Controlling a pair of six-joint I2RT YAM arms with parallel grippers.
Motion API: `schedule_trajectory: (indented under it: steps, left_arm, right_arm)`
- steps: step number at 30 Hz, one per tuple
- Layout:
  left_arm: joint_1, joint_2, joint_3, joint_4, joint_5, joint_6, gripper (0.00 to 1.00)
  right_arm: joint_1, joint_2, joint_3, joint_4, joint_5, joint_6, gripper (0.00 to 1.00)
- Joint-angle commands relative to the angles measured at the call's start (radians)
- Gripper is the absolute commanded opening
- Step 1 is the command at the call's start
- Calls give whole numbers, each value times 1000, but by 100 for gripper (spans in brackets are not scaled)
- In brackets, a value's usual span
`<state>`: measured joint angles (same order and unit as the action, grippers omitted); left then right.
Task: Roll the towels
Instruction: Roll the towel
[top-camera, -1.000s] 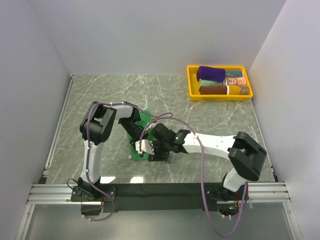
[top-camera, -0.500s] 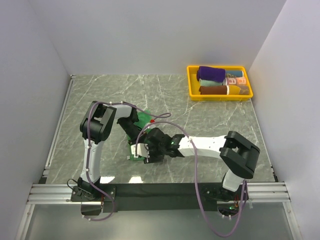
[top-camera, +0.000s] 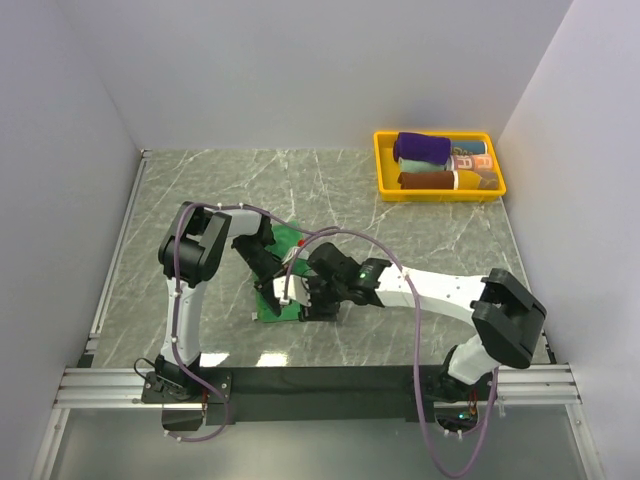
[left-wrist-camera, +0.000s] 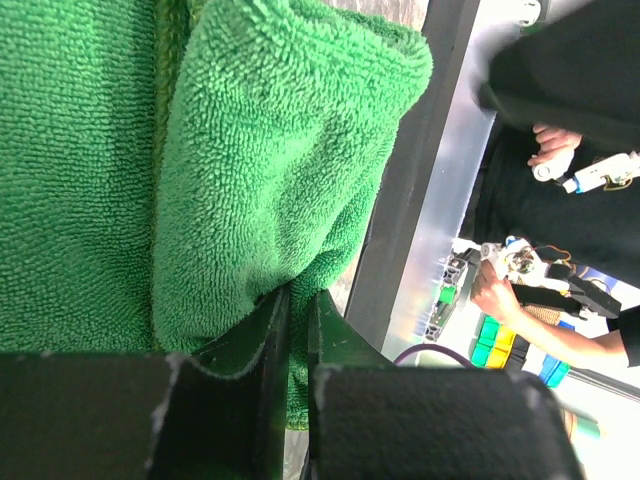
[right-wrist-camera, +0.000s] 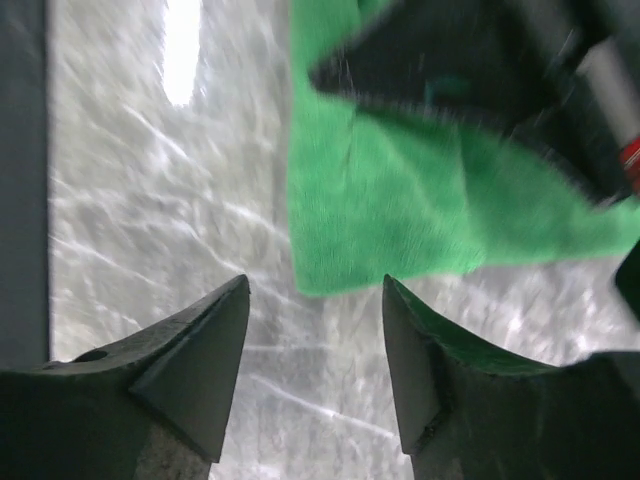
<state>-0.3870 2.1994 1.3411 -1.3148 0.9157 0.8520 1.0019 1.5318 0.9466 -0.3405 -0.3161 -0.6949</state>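
Table: grey marbled top, walled on three sides. Green towel lies towards the near edge, left of the middle, partly folded over on itself, a thick doubled lip showing in the left wrist view; most of it is hidden under the two arms from above. Yellow tray sits at the far right corner, with the purple towel rolled inside it among other rolls. Left hand is closed to a sliver, pinching the fold of the green towel. Right hand is open, empty, poised above bare table just off the towel's free edge. Risks, as judged: the left pinch catches only a thin bite of pile, so a pull could slip it and let the fold flop open; the right hand may close on table instead of cloth; both hands work very near each other, so a clash is possible; the cable looping overhead could snag.
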Motion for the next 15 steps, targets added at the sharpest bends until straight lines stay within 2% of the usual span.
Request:
schedule_trajectory:
  steps: [1, 7, 15]
  left_arm:
    - [7, 20, -5, 97, -152, 56, 4]
    - [7, 22, 9, 95, -152, 48, 6]
    - [10, -7, -26, 134, -150, 25, 8]
  right_arm:
    - [29, -42, 92, -23, -75, 28, 63]
    - [44, 71, 130, -23, -90, -2, 62]
    - [50, 203, 104, 69, -37, -21, 61]
